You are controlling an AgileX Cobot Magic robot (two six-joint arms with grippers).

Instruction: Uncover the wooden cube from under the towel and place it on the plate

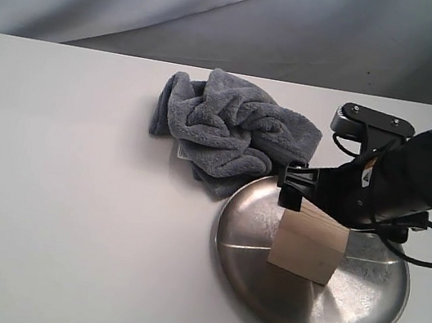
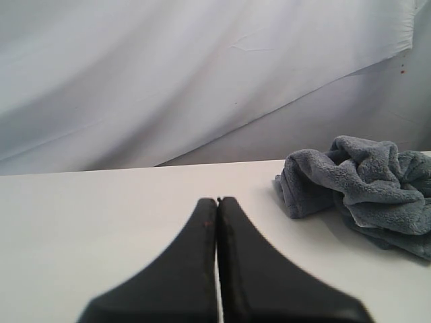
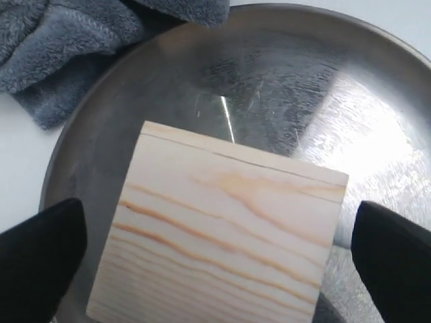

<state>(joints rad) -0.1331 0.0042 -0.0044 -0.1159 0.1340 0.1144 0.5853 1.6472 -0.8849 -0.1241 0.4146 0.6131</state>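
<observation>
Could tip or drag the wooden cube [image 1: 309, 245] off the plate [image 1: 356, 318] on a crooked lift, with the right end effector [image 3: 217, 259] spread wide and close on either side. Could also snag the towel [image 1: 229, 131] bunched against the plate's rim. Rests flat inside the plate, directly between the two fingers, seemingly touching neither. Elsewhere, left end effector [image 2: 217, 222] pressed together above bare tabletop [image 1: 66, 211], well apart from the cube and holding nothing.

Bright, even light; glare on plate [image 1: 357, 309]; left claw [image 2: 217, 202] blurred close-up; soft shadows.
</observation>
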